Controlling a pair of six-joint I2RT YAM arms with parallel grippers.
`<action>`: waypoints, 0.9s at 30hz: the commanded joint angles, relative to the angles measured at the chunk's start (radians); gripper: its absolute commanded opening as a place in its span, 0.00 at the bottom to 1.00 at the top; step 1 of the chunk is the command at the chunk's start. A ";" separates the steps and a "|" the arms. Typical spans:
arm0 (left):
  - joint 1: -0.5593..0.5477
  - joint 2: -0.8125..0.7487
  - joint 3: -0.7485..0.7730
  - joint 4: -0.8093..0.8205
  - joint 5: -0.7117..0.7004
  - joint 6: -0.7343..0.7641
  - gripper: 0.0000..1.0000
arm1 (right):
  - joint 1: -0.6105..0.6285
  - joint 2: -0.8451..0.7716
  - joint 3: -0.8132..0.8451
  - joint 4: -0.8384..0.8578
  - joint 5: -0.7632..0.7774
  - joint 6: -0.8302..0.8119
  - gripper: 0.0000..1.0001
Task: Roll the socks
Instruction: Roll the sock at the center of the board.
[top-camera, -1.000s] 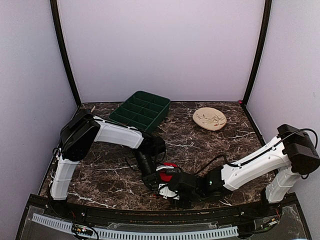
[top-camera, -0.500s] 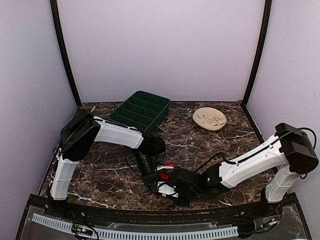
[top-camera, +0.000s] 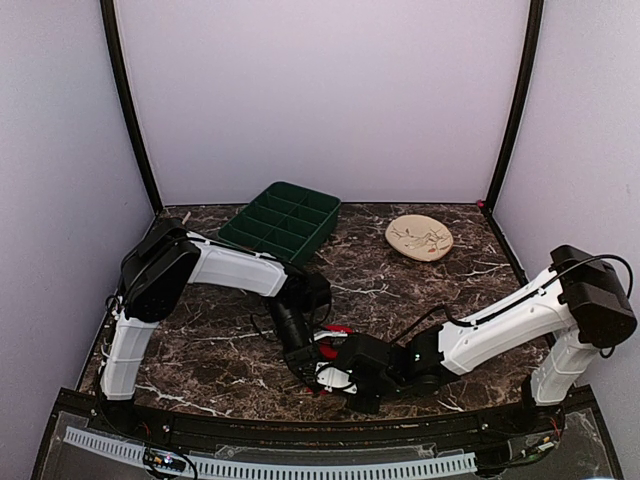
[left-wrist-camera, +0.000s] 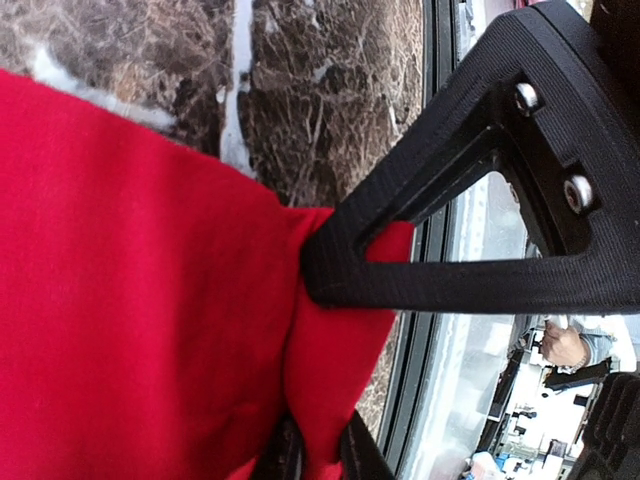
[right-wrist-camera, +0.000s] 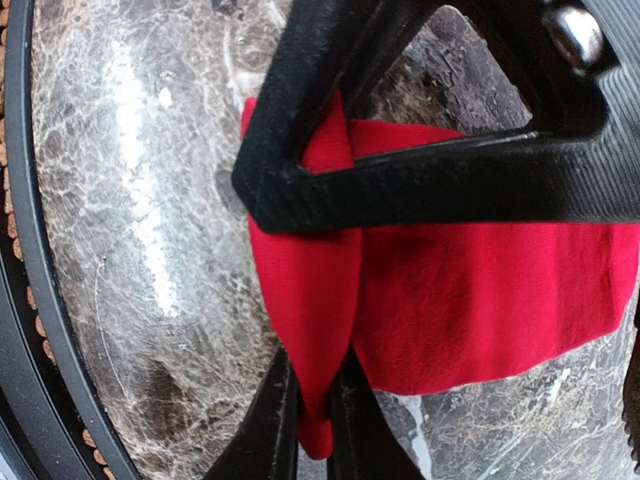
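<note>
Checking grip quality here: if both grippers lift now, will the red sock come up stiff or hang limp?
Probably limp: the red sock bunches into a ridge where the right gripper pinches it, so it should drape. Likely light, since it is thin fabric lying flat on the table. The left gripper creases it too, so slipping seems unlikely.

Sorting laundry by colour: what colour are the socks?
Bright red; the socks show best in the right wrist view.
</note>
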 joint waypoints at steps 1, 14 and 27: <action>0.021 -0.012 -0.010 -0.003 -0.083 -0.025 0.16 | -0.026 -0.006 -0.012 -0.021 -0.047 0.026 0.09; 0.064 -0.111 -0.147 0.087 -0.107 -0.073 0.22 | -0.063 -0.022 -0.032 -0.002 -0.104 0.047 0.08; 0.116 -0.265 -0.272 0.276 -0.205 -0.157 0.22 | -0.121 -0.025 -0.025 -0.012 -0.251 0.067 0.08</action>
